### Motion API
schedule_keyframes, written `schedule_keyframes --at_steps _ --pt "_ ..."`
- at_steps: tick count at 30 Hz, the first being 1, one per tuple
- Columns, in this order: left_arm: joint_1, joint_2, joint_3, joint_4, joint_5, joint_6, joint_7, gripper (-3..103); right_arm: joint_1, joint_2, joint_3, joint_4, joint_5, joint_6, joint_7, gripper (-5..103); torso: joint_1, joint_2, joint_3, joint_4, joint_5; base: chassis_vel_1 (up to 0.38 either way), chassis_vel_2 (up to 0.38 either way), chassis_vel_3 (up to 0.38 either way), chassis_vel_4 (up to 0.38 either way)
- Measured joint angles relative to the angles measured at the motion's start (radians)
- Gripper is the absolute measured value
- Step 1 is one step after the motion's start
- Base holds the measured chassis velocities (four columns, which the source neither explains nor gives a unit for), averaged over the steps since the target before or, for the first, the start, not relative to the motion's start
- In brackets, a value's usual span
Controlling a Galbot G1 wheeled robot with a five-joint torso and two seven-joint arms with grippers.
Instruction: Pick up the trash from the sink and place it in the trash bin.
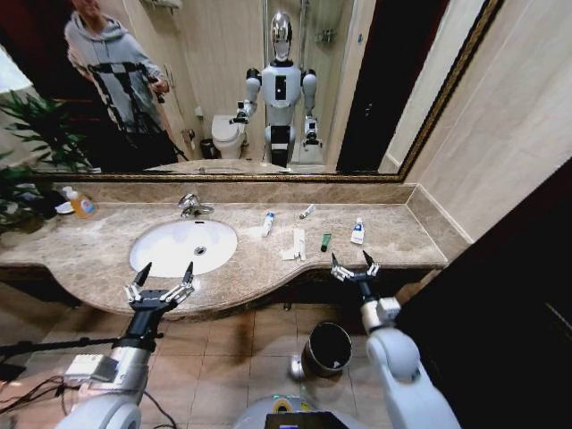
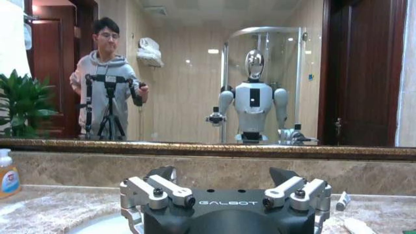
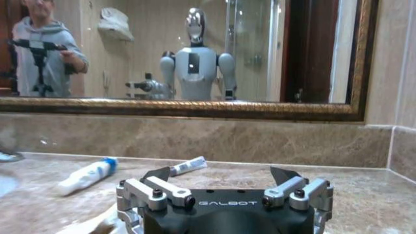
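The trash lies on the marble counter to the right of the white sink [image 1: 170, 248], not in the basin. It is a white tube with a blue cap [image 1: 267, 222], a small white tube [image 1: 307, 212], flat white packets [image 1: 295, 245], a dark green tube [image 1: 325, 241] and a blue-labelled tube [image 1: 357, 231]. The black trash bin [image 1: 326, 349] stands on the floor under the counter edge. My left gripper [image 1: 164, 272] hovers open at the front rim of the sink. My right gripper [image 1: 350, 259] is open at the counter edge, just in front of the green tube. The blue-labelled tube [image 3: 87, 174] lies ahead of it.
A chrome faucet [image 1: 189, 206] stands behind the basin. An amber soap bottle [image 1: 82, 204] and a green plant [image 1: 27, 152] are at the far left. A gold-framed mirror [image 1: 268, 89] runs along the back wall, and a tiled side wall closes the counter on the right.
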Motion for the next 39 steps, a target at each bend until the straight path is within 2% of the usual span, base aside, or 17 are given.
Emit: schedule_keyframes --at_steps 4,6,12,18,28,30,33,34,36,38,39 --pt "0.000 0.000 0.000 0.000 0.000 0.000 0.000 100 0.131 -0.048 -0.009 -0.101 0.050 -0.035 0.001 100 0.000 0.000 0.000 0.0000 -0.0002 0.000 0.000 0.000 0.000" --pt "0.000 0.000 0.000 0.000 0.000 0.000 0.000 100 0.242 -0.085 -0.021 -0.212 0.089 -0.058 0.000 100 0.000 0.000 0.000 0.0001 -0.0001 0.000 0.000 0.000 0.000" --pt "0.000 0.000 0.000 0.000 0.000 0.000 0.000 100 0.385 -0.122 -0.047 -0.397 0.094 -0.069 -0.006 100 0.000 0.000 0.000 0.0001 0.0000 0.000 0.000 0.000 0.000" --pt "0.000 0.000 0.000 0.000 0.000 0.000 0.000 100 0.445 -0.122 -0.048 -0.515 0.052 -0.067 -0.018 100 0.000 0.000 0.000 0.0000 0.0000 0.000 0.000 0.000 0.000" --pt "0.000 0.000 0.000 0.000 0.000 0.000 0.000 100 0.496 -0.121 -0.042 -0.633 0.079 -0.076 -0.026 101 0.000 0.000 0.000 0.0000 -0.0002 0.000 0.000 0.000 0.000" --pt "0.000 0.000 0.000 0.000 0.000 0.000 0.000 100 0.496 -0.126 -0.041 -0.640 0.085 -0.078 -0.030 97 0.000 0.000 0.000 0.0000 -0.0002 0.000 0.000 0.000 0.000" --pt "0.000 0.000 0.000 0.000 0.000 0.000 0.000 100 0.489 -0.136 -0.037 -0.643 0.095 -0.081 -0.035 84 0.000 0.000 0.000 0.0000 -0.0003 0.000 0.000 0.000 0.000" --pt "0.000 0.000 0.000 0.000 0.000 0.000 0.000 100 0.489 -0.136 -0.037 -0.643 0.095 -0.081 -0.035 84 0.000 0.000 0.000 0.0000 -0.0003 0.000 0.000 0.000 0.000" --pt "0.000 0.000 0.000 0.000 0.000 0.000 0.000 100 0.476 -0.141 -0.035 -0.637 0.110 -0.088 -0.038 73 0.000 0.000 0.000 0.0000 -0.0003 0.000 0.000 0.000 0.000" --pt "0.000 0.000 0.000 0.000 0.000 0.000 0.000 100 0.471 -0.144 -0.035 -0.634 0.113 -0.089 -0.039 73 0.000 0.000 0.000 0.0001 -0.0005 0.000 0.000 0.000 0.000" --pt "0.000 0.000 0.000 0.000 0.000 0.000 0.000 100 0.463 -0.146 -0.035 -0.629 0.115 -0.089 -0.040 67 0.000 0.000 0.000 0.0001 -0.0006 0.000 0.000 0.000 0.000"
